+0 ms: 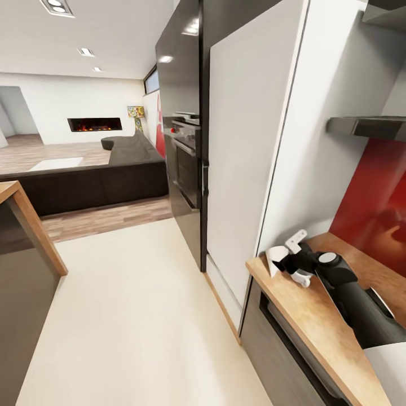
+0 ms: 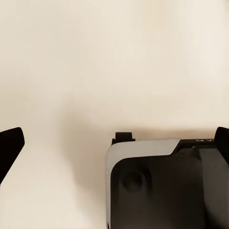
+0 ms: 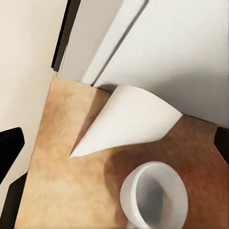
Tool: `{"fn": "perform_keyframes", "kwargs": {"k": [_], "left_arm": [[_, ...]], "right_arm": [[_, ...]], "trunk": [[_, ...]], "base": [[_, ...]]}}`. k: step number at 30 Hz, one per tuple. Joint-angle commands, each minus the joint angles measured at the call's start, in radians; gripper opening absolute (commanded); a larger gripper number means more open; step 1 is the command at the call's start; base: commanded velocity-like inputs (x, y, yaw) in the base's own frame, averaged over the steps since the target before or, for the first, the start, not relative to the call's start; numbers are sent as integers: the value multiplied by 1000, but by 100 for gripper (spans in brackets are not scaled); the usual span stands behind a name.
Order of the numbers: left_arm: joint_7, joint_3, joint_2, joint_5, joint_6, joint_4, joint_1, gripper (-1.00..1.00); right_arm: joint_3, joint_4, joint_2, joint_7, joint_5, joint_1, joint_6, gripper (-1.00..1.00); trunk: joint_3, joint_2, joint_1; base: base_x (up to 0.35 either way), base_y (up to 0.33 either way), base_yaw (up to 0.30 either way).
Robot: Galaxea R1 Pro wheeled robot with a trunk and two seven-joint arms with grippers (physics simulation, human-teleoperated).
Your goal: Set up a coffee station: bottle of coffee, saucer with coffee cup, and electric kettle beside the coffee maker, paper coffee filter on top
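Your right arm (image 1: pixel 361 304) runs in from the lower right of the head view, lying over the light-wood worktop (image 1: pixel 316 321), and its right hand (image 1: pixel 293 260) sits above the worktop's end corner. From that view you cannot tell how far the fingers are spread or whether they hold anything. Just past the hand, at the very corner, stands the paper coffee filter (image 1: pixel 274 258) — a white folded cone right by the worktop's end edge. In the right wrist view the filter (image 3: pixel 129 121) lies on the wood with its point toward the front edge, and the coffee cup (image 3: pixel 155 195) sits just beside it, mouth open toward the camera; the two dark fingertips (image 3: pixel 9 150) show at either side of that frame, wide apart with nothing between them.

Beyond the corner rises a tall white cabinet panel (image 1: pixel 248 141), close against the worktop's end, so little room remains on that side. A red backsplash (image 1: pixel 378 203) bounds the rear, with a thin dark shelf (image 1: pixel 369 127) above it.

Your left hand (image 2: pixel 114 143) hangs over pale bare floor (image 2: pixel 95 71), fingers spread wide and empty. Pale floor (image 1: pixel 141 316) stretches open between the worktop front and the wooden island (image 1: pixel 28 225) at left — ample space there.
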Motion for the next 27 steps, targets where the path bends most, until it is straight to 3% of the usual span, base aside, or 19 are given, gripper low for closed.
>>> {"fn": "perform_keyframes", "kwargs": {"k": [1,10,19,27], "left_arm": [[0,-2,0,1,-3,1,-1,100],[0,-1,0,0,-4,2,-1,100],[-1,-1,2,1,-4,1,-1,100],[-1,-1,0,0,-4,1,-1,100]], "right_arm": [[0,2,-1,10,17,-1,3,100],[-1,18,-7,17,27,-1,1,100],[-3,29,-9,94,30,-1,1,100],[-3,28,-9,101,30,-1,1,100]], "trunk": [[-2,-2,1],[-2,-2,1],[-2,-2,1],[-2,-2,1]], "base": [[13,0,0],[85,-40,0],[47,-19,0],[237,-1,0]]}}
